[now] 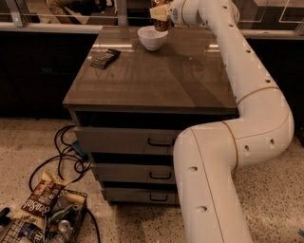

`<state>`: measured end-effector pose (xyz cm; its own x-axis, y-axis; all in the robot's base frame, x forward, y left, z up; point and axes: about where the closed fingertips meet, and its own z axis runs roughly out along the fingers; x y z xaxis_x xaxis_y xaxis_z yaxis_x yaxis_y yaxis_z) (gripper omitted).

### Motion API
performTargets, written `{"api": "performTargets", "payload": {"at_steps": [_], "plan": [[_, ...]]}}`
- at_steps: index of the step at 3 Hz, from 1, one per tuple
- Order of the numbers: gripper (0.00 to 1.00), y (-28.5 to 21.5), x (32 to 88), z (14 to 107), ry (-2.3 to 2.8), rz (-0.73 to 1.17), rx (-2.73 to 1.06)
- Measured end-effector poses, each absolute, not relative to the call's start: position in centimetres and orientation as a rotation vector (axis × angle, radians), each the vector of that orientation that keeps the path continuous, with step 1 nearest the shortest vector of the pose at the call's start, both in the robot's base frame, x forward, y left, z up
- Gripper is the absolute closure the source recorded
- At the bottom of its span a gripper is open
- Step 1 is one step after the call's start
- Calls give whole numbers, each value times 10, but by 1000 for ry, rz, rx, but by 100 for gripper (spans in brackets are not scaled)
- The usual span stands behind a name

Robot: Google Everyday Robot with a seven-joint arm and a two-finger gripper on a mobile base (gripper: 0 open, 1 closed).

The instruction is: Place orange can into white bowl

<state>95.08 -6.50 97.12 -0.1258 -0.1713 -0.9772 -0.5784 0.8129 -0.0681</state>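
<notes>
The white bowl (152, 38) stands at the far middle of the brown cabinet top (156, 71). My gripper (160, 14) is just above the bowl's right rim, shut on the orange can (162, 23). The can hangs upright from the fingers, its lower end at about the level of the bowl's rim. The top of the can is covered by the gripper.
A flat dark snack wrapper (105, 58) lies on the left of the cabinet top. My white arm (247, 95) reaches over the right side. Cables (66, 156) and a wire basket of snack bags (40, 213) lie on the floor at left. The cabinet has drawers (128, 142) in front.
</notes>
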Motion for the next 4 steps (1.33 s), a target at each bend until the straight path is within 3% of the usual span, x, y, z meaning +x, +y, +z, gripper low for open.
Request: {"api": "performTargets", "payload": {"at_steps": [2, 4], "plan": [[100, -44, 976, 953, 1654, 442, -488], [100, -53, 1010, 947, 1603, 334, -365]]}}
